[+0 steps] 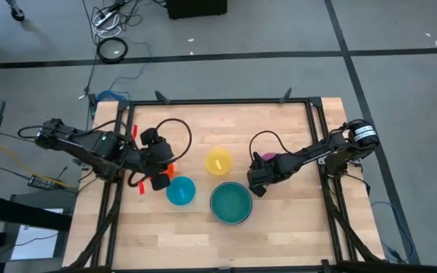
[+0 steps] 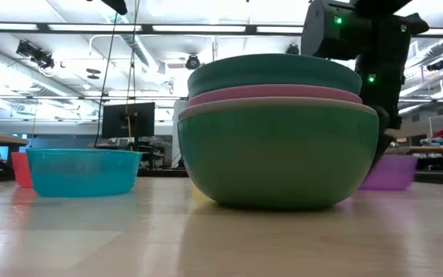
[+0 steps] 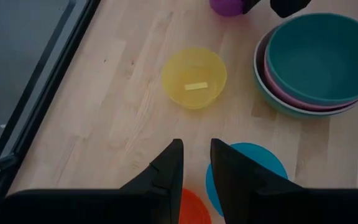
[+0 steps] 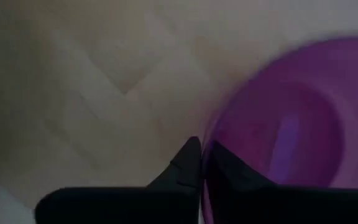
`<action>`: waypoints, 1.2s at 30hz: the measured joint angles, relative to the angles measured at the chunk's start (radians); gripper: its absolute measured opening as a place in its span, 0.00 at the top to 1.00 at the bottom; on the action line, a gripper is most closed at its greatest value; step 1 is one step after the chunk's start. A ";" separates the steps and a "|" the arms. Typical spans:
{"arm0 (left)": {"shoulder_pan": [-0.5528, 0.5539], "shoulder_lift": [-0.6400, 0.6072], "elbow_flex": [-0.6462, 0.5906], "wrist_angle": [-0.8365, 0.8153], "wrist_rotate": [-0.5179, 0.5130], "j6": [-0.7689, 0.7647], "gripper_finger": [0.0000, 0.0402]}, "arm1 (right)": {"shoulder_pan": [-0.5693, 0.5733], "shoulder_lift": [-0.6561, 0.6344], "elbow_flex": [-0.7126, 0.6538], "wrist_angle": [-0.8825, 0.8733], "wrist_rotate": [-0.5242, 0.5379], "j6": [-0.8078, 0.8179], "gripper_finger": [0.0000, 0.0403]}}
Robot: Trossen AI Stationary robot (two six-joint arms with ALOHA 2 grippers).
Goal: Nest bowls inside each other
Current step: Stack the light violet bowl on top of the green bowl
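The green bowl stands near the table's middle with a pink bowl and a teal bowl nested in it. Left of it are a yellow bowl, a light blue bowl and an orange bowl, each standing alone on its base. My left gripper hangs open above the orange and light blue bowls. The purple bowl stands right of the yellow one, with my right gripper shut on it. My right gripper pinches the purple bowl's rim, one finger outside the wall and the other inside, showing dark through the plastic. The fingers come steeply from above. In the low view the bowl stands upright with its base on the table.
A black frame rail runs along the table's far and side edges. Bare wood lies along the near edge in front of the bowls. Cables and floor lie beyond the table's far side.
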 joint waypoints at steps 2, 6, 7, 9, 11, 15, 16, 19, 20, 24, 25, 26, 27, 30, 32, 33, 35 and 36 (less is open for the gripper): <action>0.000 0.000 0.000 0.000 0.000 0.000 0.78 | 0.000 -0.001 0.017 -0.049 0.038 0.011 0.98; 0.000 0.000 0.000 0.000 0.000 0.000 0.78 | 0.012 -0.025 0.112 -0.202 0.144 0.021 0.99; 0.000 0.000 0.000 0.000 0.000 0.000 0.78 | 0.020 -0.036 0.144 -0.231 0.163 0.021 1.00; 0.000 0.000 0.000 0.001 0.000 0.000 0.78 | 0.040 -0.066 0.211 -0.260 0.192 0.016 1.00; 0.000 0.000 0.000 -0.001 -0.005 0.000 0.78 | 0.068 -0.098 0.280 -0.236 0.206 -0.013 1.00; 0.000 0.000 0.000 0.000 -0.008 0.000 0.78 | 0.138 -0.119 0.376 -0.035 0.123 -0.110 1.00; 0.000 0.000 0.000 0.000 -0.008 0.000 0.78 | 0.158 -0.112 0.389 0.030 0.099 -0.136 1.00; 0.000 0.000 0.000 0.001 -0.009 -0.002 0.78 | 0.208 -0.072 0.408 0.193 0.044 -0.195 1.00; 0.000 0.000 0.000 0.001 -0.009 -0.002 0.78 | 0.222 -0.055 0.410 0.233 0.029 -0.204 1.00; 0.000 0.000 0.000 0.000 -0.009 -0.011 0.78 | 0.265 -0.001 0.410 0.320 0.001 -0.201 1.00; 0.000 0.000 0.000 -0.001 -0.009 -0.016 0.78 | 0.272 0.010 0.410 0.322 0.000 -0.195 1.00; 0.000 0.000 0.000 -0.001 -0.009 -0.019 0.78 | 0.279 0.020 0.410 0.322 -0.001 -0.192 1.00; 0.000 0.000 0.000 -0.001 -0.009 -0.021 0.78 | 0.286 0.028 0.410 0.321 -0.001 -0.192 1.00; 0.000 0.000 0.000 -0.002 -0.009 -0.022 0.78 | 0.297 0.034 0.410 0.321 -0.009 -0.187 0.97; 0.000 0.000 0.000 -0.002 -0.009 -0.022 0.78 | 0.298 0.034 0.410 0.314 -0.027 -0.166 0.92; 0.000 0.000 0.000 -0.002 -0.008 -0.022 0.78 | 0.297 0.034 0.410 0.302 -0.029 -0.158 0.88; 0.000 0.000 0.000 -0.002 -0.009 -0.022 0.78 | 0.295 0.034 0.410 0.292 -0.033 -0.144 0.81; 0.000 0.000 0.000 -0.002 -0.009 -0.022 0.78 | 0.292 0.034 0.410 0.290 -0.038 -0.138 0.78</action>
